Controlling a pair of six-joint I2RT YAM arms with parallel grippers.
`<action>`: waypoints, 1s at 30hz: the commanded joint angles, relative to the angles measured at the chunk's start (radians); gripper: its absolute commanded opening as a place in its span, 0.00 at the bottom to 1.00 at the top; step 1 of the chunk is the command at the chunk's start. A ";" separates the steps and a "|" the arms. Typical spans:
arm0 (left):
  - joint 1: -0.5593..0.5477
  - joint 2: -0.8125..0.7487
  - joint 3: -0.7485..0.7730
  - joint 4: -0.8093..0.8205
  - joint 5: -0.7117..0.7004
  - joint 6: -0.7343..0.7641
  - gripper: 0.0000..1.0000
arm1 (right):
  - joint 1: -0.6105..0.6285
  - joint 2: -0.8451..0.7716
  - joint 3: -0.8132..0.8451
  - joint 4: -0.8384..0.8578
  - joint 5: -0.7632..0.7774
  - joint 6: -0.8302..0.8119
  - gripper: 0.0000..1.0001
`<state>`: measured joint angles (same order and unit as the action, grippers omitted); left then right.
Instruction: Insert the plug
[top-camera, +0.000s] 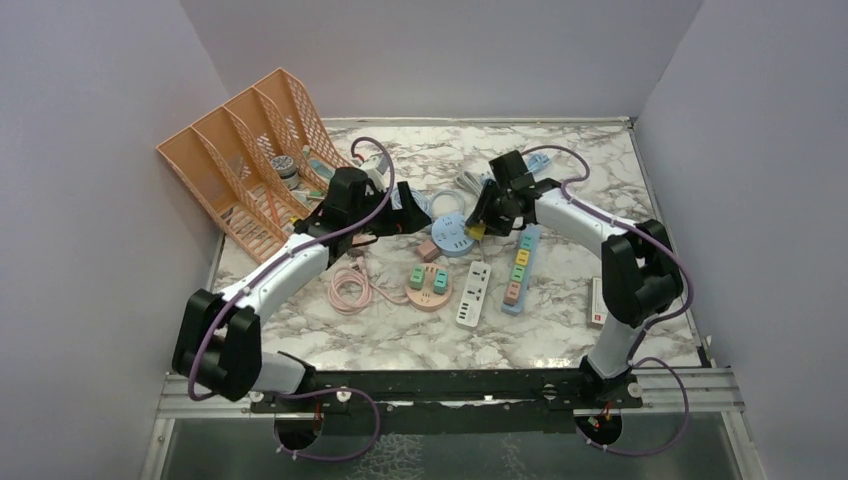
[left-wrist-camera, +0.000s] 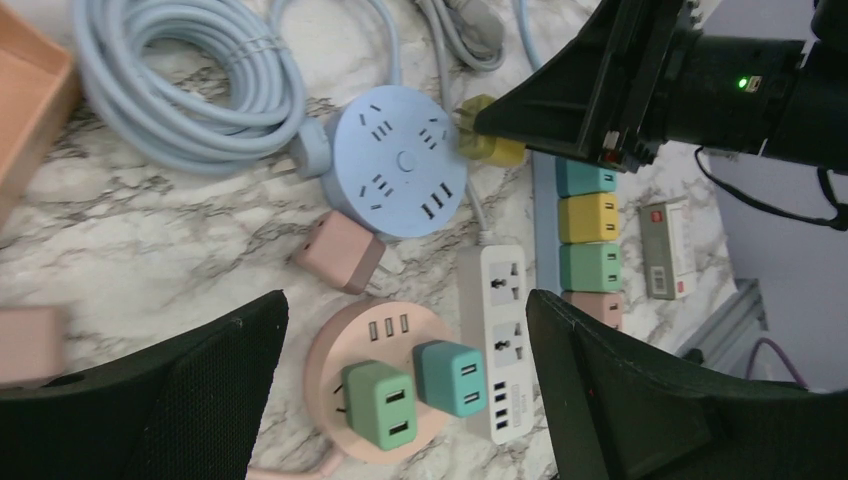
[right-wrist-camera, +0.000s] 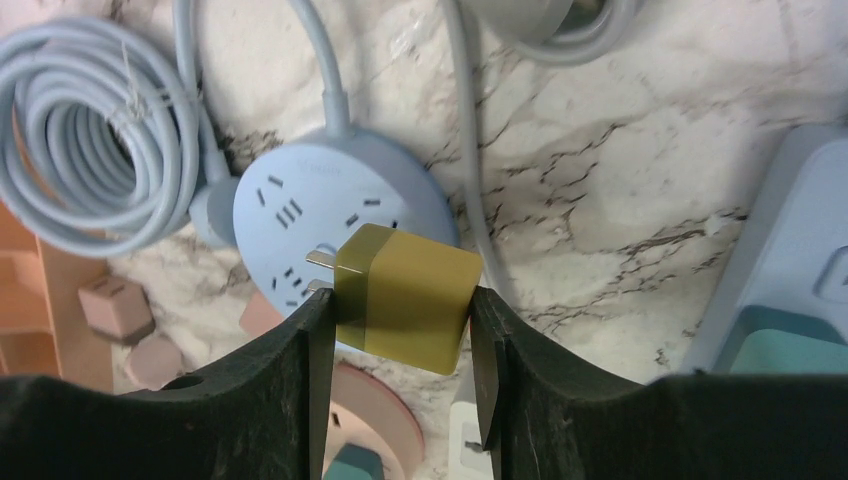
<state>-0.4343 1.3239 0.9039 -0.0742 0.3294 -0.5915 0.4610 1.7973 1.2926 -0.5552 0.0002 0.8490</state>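
Far left of the round blue socket hub (left-wrist-camera: 400, 160): a peach plastic file rack (top-camera: 250, 150), lattice-walled, parked at the desk (top-camera: 560, 340) edge, clear of the working area. Nearer on that side, the hub's own pale blue cable (left-wrist-camera: 180, 90), rubbery, wound in a loose coil, likely to keep slack from under the arms.

Just left of the hub, the left gripper (left-wrist-camera: 405, 297): spread wide, holding nothing, hanging above a round pink socket base (left-wrist-camera: 325, 350) and a small pink adapter (left-wrist-camera: 338, 250). Probably waiting to steady the hub.

At the hub's right rim, the yellow plug (right-wrist-camera: 408, 290): a glossy cube with rounded corners, clamped by its flat sides in the right gripper (right-wrist-camera: 400, 335), two metal prongs aimed at the slotted top, not yet seated. Gripped by the sides, apparently, to leave the prongs free.

Right of the hub, a white strip (left-wrist-camera: 505, 330) and a long blue strip (right-wrist-camera: 790, 220) carrying pastel blocks, both smooth hard plastic.
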 joint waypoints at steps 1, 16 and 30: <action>-0.015 0.109 0.053 0.147 0.189 -0.084 0.89 | 0.001 -0.080 -0.073 0.191 -0.241 -0.018 0.39; -0.058 0.274 0.059 0.375 0.295 -0.145 0.60 | 0.002 -0.153 -0.206 0.498 -0.458 0.092 0.39; -0.058 0.208 -0.015 0.420 0.098 -0.172 0.60 | 0.002 -0.143 -0.198 0.547 -0.558 0.149 0.39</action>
<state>-0.4870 1.5875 0.8944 0.2840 0.5011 -0.7547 0.4583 1.6600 1.0874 -0.0620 -0.4950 0.9771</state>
